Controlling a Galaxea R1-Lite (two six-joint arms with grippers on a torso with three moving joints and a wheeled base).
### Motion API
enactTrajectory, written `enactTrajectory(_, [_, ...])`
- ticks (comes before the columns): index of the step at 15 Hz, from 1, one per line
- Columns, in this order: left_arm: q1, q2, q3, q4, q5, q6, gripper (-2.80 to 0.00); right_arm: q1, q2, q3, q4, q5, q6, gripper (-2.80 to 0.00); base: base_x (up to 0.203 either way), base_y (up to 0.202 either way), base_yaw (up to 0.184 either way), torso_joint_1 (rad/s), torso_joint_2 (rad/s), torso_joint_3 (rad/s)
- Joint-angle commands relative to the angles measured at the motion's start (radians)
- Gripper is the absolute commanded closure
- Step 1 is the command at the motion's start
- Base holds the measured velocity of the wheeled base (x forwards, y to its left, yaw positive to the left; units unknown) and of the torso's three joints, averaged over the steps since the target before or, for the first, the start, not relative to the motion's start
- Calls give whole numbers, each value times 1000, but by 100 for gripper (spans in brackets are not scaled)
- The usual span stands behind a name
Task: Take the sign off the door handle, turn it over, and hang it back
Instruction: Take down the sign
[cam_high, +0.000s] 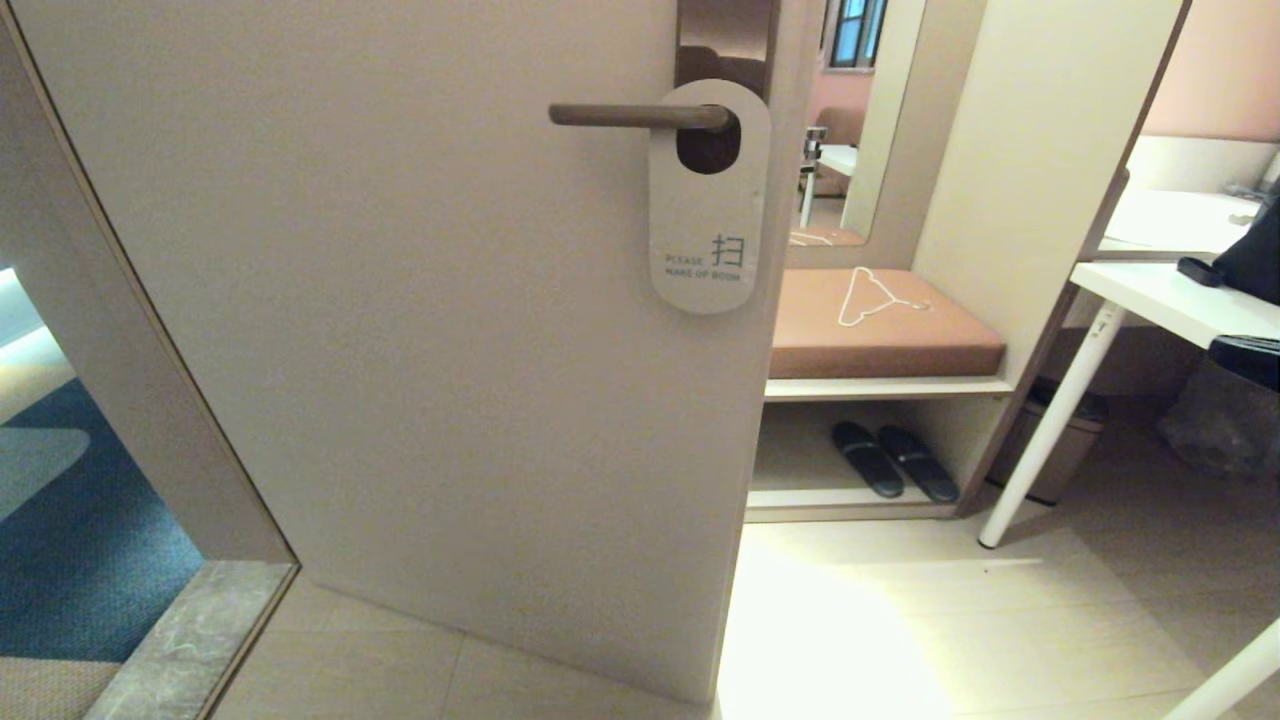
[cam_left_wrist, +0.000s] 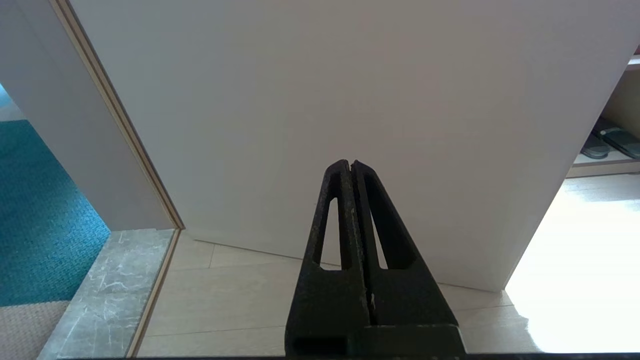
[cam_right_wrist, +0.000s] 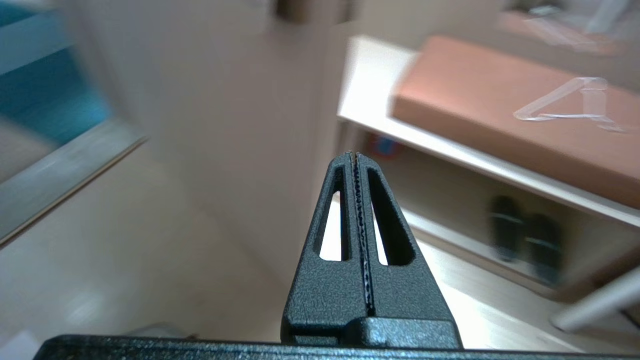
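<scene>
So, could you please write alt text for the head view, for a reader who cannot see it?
A pale door hanger sign reading "Please make up room" hangs by its hole on a bronze-brown door handle of a light door. To the right, a white hanger lies on a brown bench cushion, with dark slippers on the shelf below. No robot arm is visible.

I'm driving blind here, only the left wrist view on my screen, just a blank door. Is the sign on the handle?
Observer: Yes, the sign hangs on the door handle, white "make up room" side out.
Operator: Is my right gripper holding anything?
Observer: No, the right gripper is shut and empty, away from the sign.
Operator: What's beyond the door edge?
Observer: A bench cushion with a hanger lying on it.
</scene>
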Motion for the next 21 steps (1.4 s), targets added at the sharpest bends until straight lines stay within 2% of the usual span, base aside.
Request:
enactTrajectory(1, [0, 1, 0, 1, 1, 1, 0, 0, 104, -31, -2, 91, -2, 0, 0, 0, 0, 0, 0, 0])
enactTrajectory(4, [0, 1, 0, 0, 0, 1, 0, -1, 171, -69, -3, 182, -24, 0, 0, 0, 0, 0, 0, 0])
enactTrajectory(8, [0, 1, 0, 0, 1, 1, 0, -3, 281, -156, -8, 216, -115, 0, 0, 0, 0, 0, 0, 0])
enactTrajectory(10, [0, 1, 0, 0, 0, 1, 0, -3, 330, -183, -60, 217, -144, 0, 0, 0, 0, 0, 0, 0])
enactTrajectory(11, [0, 1, 0, 0, 0, 1, 0, -3, 352, -187, -84, 216, -147, -280, 0, 0, 0, 0, 0, 0])
enactTrajectory(13, [0, 1, 0, 1, 0, 1, 0, -6, 384, -190, -118, 215, -149, -280, 0, 0, 0, 0, 0, 0])
enactTrajectory(18, [0, 1, 0, 0, 0, 1, 0, -5, 437, -191, -144, 214, -224, -280, 0, 0, 0, 0, 0, 0])
enactTrajectory(21, [0, 1, 0, 0, 0, 1, 0, -5, 467, -191, -156, 219, -230, -280, 0, 0, 0, 0, 0, 0])
